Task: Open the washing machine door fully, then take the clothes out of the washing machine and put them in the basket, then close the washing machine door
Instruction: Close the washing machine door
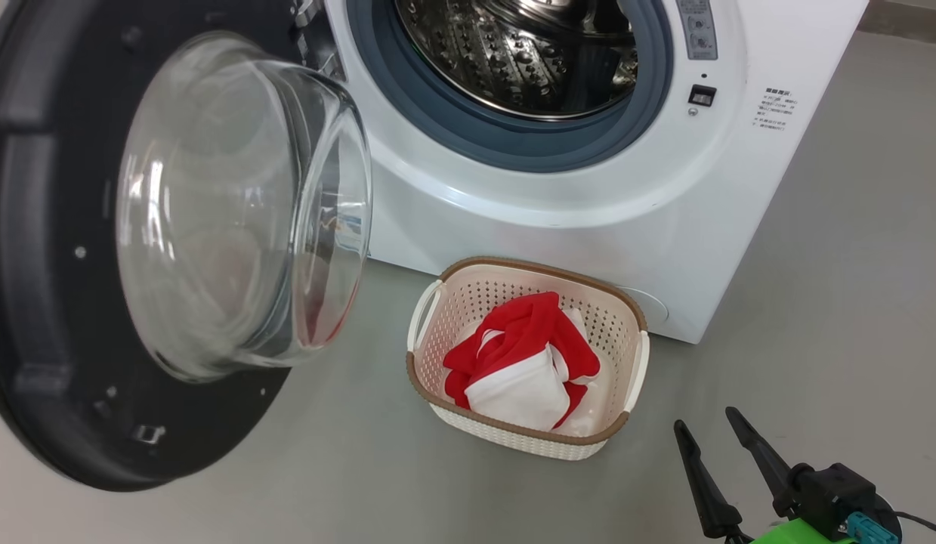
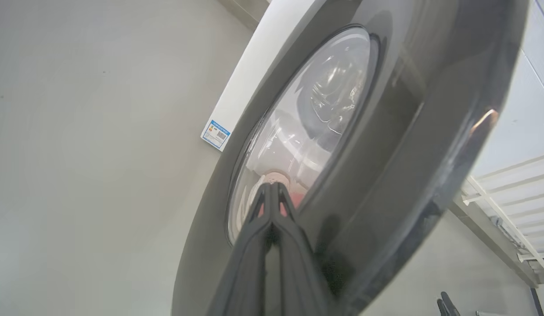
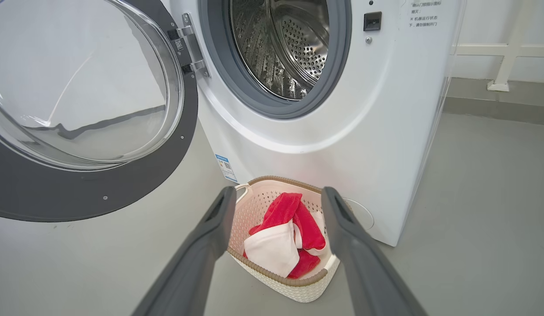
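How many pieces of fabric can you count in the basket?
2. A red garment lies across the middle of the basket, and a white piece lies over its near side. More could be hidden beneath them.

We count one washing machine (image 1: pixel 588 227), with one round door (image 1: pixel 44 302) and one blue label sticker (image 3: pixel 227 167), and one basket (image 1: pixel 505 442) with two side handles (image 1: pixel 424 310). Of clothes we count two pieces: one red garment (image 1: pixel 528 325) and one white piece (image 1: pixel 524 393). We also count two grippers, the left gripper (image 2: pixel 272 186) and the right gripper (image 1: pixel 704 418), each with two dark fingers (image 3: pixel 208 245).
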You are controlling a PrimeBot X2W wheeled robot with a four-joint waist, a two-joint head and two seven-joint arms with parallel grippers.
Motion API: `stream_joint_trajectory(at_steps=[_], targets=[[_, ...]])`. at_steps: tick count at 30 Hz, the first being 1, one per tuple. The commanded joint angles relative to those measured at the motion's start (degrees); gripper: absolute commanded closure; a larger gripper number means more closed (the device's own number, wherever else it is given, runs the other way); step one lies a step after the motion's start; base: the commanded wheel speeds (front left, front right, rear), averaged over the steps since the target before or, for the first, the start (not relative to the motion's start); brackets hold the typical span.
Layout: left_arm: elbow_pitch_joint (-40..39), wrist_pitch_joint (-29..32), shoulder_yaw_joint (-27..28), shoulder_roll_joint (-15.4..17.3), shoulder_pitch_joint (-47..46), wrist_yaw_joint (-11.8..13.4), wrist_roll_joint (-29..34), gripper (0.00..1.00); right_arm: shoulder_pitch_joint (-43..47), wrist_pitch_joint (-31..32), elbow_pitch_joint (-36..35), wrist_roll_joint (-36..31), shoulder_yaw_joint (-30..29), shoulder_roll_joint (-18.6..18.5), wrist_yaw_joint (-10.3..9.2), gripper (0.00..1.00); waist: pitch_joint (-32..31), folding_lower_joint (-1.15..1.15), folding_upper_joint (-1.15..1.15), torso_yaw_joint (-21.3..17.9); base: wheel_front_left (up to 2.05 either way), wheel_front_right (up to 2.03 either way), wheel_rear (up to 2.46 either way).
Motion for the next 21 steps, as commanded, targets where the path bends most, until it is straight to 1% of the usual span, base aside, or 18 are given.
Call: stream_joint_trajectory(at_steps=[1, 5, 10, 16, 21], targets=[[-2.82, 0.47, 1.49, 3.33, -0.70, -0.39, -0.97, 1.00, -0.26, -0.37, -1.29, 0.24, 1.23, -0.45, 0.36, 0.00, -0.10, 0.00, 0.00, -0.10, 0.00, 0.00, 0.00], [-7.74, 0.74, -0.43, 3.46, 0.93, -0.39, -3.38, 1.00, -0.19, -0.37, -1.28, 0.27, 1.21, -0.40, 0.36, 0.00, -0.37, 0.00, 0.00, -0.52, 0.00, 0.00, 0.00], [-13.44, -0.20, -3.30, 4.13, 2.74, -0.39, -4.69, 1.00, -0.21, -0.37, -1.41, 0.24, 1.05, -0.37, 0.36, 0.00, -0.37, 0.00, 0.00, -1.23, 0.00, 0.00, 0.00], [-20.27, -3.46, -7.00, 3.80, 3.37, -0.39, -5.46, 1.00, -0.49, -0.37, -1.62, 0.07, 0.63, -0.35, 0.36, 0.00, 0.20, 0.00, 0.00, -2.10, 0.00, 0.00, 0.00], [-24.07, -6.62, -10.77, 2.39, 2.50, -0.39, -5.53, 1.00, -0.81, -0.37, -1.68, -0.02, 0.43, -0.37, 0.36, 0.00, 0.54, 0.00, 0.00, -2.78, 0.00, 0.00, 0.00]])
